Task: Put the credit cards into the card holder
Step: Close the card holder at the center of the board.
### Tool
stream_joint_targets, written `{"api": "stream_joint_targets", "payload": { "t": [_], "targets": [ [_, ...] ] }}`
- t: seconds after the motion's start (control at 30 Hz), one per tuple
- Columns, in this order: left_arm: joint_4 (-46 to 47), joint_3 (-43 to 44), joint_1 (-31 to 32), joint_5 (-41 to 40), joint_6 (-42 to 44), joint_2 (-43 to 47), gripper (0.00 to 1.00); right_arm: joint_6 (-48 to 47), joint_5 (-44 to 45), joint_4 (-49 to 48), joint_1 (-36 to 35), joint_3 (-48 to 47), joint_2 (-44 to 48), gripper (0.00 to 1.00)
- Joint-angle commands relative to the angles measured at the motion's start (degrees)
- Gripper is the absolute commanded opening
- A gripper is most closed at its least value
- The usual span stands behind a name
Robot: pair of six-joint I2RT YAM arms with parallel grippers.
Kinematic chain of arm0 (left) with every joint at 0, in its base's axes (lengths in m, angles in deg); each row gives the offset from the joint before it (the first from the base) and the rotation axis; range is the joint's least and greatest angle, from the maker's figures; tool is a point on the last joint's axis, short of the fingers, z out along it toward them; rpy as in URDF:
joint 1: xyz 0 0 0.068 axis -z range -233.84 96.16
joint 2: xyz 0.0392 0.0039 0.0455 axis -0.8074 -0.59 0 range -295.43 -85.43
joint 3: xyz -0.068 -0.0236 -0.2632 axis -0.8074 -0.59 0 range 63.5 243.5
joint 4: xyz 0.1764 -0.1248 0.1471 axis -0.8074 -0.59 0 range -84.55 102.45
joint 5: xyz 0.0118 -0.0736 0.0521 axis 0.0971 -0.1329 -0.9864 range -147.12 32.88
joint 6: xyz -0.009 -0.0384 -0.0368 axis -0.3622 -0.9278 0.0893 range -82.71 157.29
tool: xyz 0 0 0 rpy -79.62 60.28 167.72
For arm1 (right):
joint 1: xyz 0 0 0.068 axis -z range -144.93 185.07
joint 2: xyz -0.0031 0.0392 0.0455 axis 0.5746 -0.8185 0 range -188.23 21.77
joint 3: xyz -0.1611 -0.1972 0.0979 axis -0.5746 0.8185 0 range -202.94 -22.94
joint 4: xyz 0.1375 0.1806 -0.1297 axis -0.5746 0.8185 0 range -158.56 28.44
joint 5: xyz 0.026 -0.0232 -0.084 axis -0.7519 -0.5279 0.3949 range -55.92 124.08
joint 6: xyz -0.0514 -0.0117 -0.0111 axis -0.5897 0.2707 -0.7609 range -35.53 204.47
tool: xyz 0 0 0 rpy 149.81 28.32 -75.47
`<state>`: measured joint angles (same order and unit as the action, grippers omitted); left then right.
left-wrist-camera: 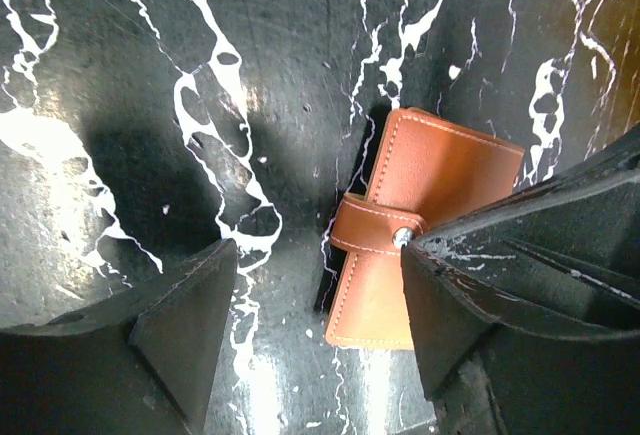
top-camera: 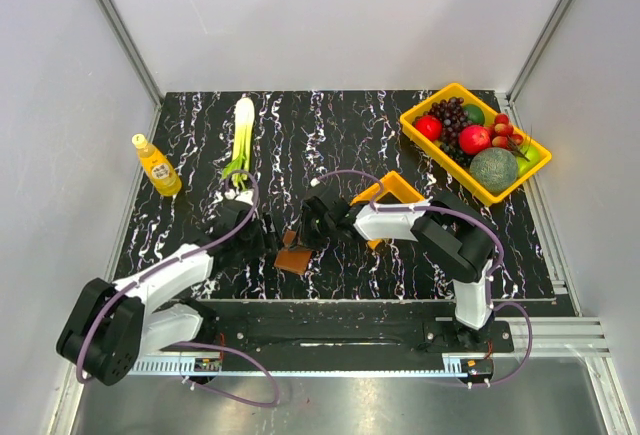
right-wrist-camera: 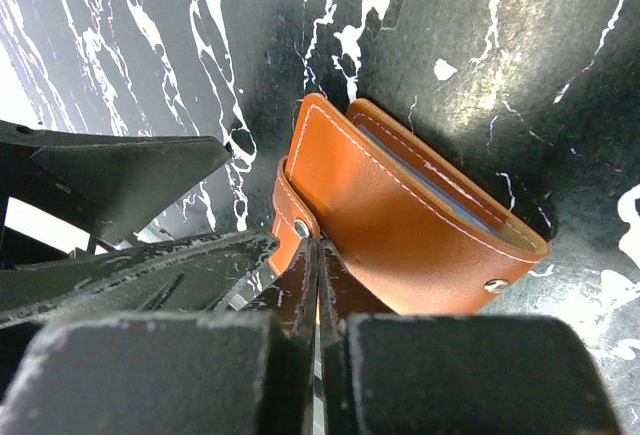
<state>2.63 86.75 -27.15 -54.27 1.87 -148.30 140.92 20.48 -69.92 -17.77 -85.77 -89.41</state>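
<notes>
The brown card holder lies folded on the black marbled table, strap and snap on its left side. In the left wrist view the card holder sits beside my left gripper, which is open; its right finger rests against the card holder's edge and the left finger stands clear. My right gripper is shut, tips pressed on the card holder next to the strap's snap. A thin pale blue-grey credit card edge shows inside the fold. No loose credit cards are in view.
A small orange bin sits partly under the right arm. A yellow tray of fruit stands at the back right, a leek at the back, and a yellow bottle on the left. Grey walls close in both sides.
</notes>
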Motion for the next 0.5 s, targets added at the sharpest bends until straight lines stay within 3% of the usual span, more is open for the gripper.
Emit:
{"api": "stream_joint_targets", "payload": {
  "t": [0.0, 0.47],
  "targets": [
    [-3.4, 4.2, 2.6, -5.0, 1.8, -1.8, 0.7, -1.0, 5.7, 9.3, 0.4, -1.1, -2.6, 0.0],
    [-4.7, 6.8, 6.4, -11.6, 0.4, -6.0, 0.7, -2.1, 5.5, 13.9, 0.2, 0.2, -3.3, 0.0]
  ]
}}
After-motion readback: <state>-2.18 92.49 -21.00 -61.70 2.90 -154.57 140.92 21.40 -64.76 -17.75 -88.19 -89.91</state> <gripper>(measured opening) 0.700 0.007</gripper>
